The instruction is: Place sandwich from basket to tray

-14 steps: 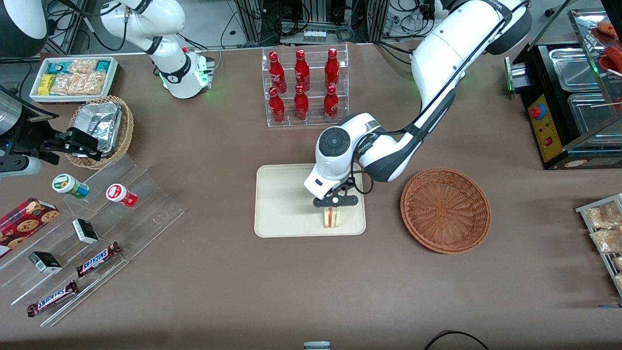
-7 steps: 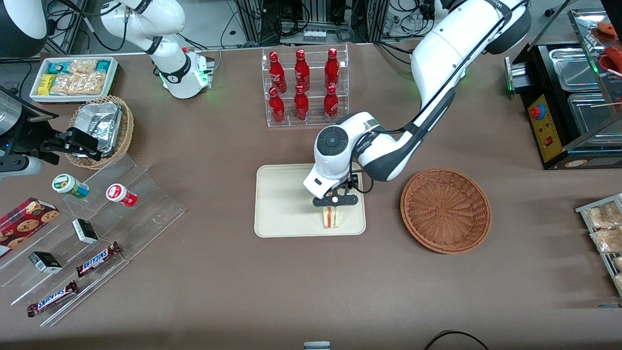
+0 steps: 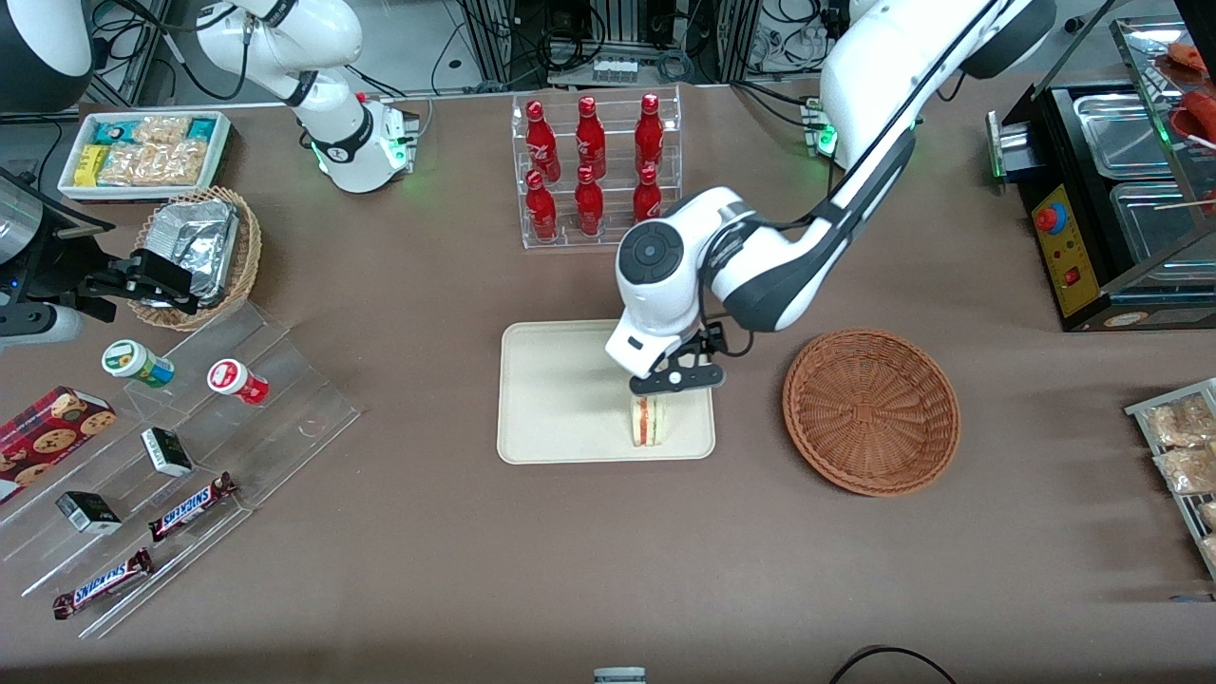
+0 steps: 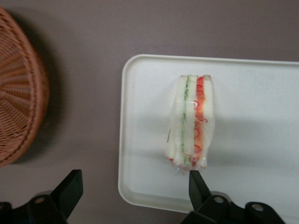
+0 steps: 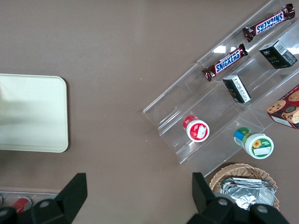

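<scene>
sandwich (image 3: 648,421) on the tray (image 3: 560,399), resting on one cut face with its layers edge-up: pale bread outside, a green band and a red band running along its length. long axis running from the tray's edge nearest the front camera toward the bottle rack (image 3: 594,171), with the nearer end close to that front rim. set in the part of the tray closest to the basket (image 3: 871,410), near the rim there but clear of it. wrapped in clear film, seen in the wrist view (image 4: 191,123) as a crinkled seam at one end.

gripper (image 3: 671,380) hanging well above the sandwich's end farther from the front camera, not touching it. jaws spread wide and holding nothing; in the wrist view both black fingertips (image 4: 70,186) apart, one over the bare table (image 3: 427,532) between tray and basket, the other over the tray near the sandwich's end.

basket just beside the tray toward the working arm's end of the table, separate from it, with nothing inside. tray lying flat with its long sides across the table, between the bottle rack and the front camera.
</scene>
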{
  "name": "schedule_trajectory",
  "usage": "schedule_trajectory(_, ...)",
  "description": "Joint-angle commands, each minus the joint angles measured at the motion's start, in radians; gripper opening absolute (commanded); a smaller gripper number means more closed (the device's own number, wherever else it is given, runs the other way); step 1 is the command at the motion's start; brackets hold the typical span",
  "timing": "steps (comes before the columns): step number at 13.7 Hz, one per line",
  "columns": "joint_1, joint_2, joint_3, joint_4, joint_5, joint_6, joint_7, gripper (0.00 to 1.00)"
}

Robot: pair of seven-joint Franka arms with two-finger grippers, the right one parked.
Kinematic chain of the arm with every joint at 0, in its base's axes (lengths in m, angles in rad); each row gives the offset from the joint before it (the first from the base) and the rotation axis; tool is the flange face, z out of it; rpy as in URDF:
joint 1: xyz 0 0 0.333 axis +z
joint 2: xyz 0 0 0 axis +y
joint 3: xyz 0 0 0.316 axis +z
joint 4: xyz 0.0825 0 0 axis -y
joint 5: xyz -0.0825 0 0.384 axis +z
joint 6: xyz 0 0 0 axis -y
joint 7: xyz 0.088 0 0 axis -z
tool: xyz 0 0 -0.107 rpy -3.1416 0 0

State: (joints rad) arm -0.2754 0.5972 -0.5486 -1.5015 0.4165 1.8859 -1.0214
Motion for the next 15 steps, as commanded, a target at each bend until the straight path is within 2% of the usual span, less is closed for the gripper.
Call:
schedule_trajectory(1,0.044,-0.118,-0.001,-0.04,-0.045,-0.043,-0.006,1.0)
schedule_trajectory(5,0.099,-0.217,0.012,-0.04,-0.105,-0.091,0.088,1.0)
schedule_trajectory(9,0.119,-0.309,0.065,-0.043,-0.126,-0.126,0.187,1.0)
schedule_trajectory(12,0.174,-0.388,0.104,-0.043,-0.241,-0.142,0.304,1.0)
schedule_trajectory(15,0.202,-0.442,0.156,-0.043,-0.289,-0.198,0.408,1.0)
